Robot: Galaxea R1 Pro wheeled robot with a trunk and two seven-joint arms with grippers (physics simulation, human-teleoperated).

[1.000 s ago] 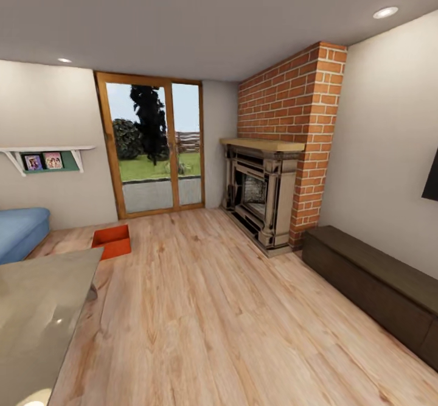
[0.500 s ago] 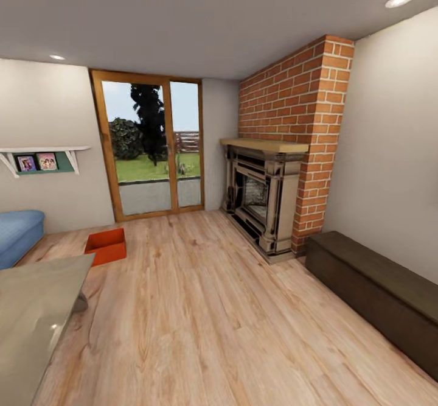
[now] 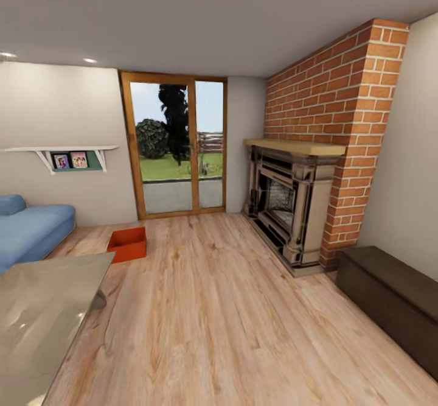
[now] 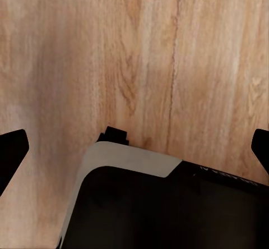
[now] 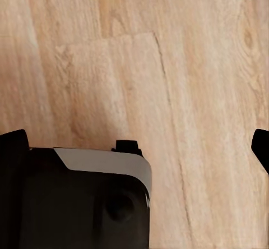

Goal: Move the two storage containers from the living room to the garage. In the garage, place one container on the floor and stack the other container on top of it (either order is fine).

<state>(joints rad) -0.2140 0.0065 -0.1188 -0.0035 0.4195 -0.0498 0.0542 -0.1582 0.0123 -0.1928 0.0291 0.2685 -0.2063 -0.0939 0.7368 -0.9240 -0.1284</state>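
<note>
Living room, contents as seen from the head view.

Storage container (image 3: 128, 245): one red-orange open-topped box, low walls, resting flat on the wood plank floor (image 3: 231, 308). It sits near the glass doors (image 3: 177, 148), between the blue sofa (image 3: 30, 229) and the fireplace (image 3: 291, 202), closer to the sofa. It stands apart from everything around it, just beyond the far corner of the bench (image 3: 42, 321).

Bench: glossy grey-green top, near left of the head view.

Sofa: blue, against the left wall, partly cut off by the picture edge.

Wall shelf (image 3: 61, 150): white, on brackets above the sofa, with two small framed pictures under it.

Glass doors: wood-framed, two panes, showing grass, trees and a fence outside.

Fireplace: ornate dark surround with a pale mantel, set in a red brick chimney breast (image 3: 340, 108).

Low cabinet (image 3: 389, 296): dark brown, along the right wall beside the fireplace.

Left tool (image 4: 134, 153): dark fingertips at either edge of the left wrist view, spread wide apart, nothing between them; plank flooring and the robot's dark base below.

Right tool (image 5: 134, 148): likewise spread wide, empty, over plank flooring.
</note>
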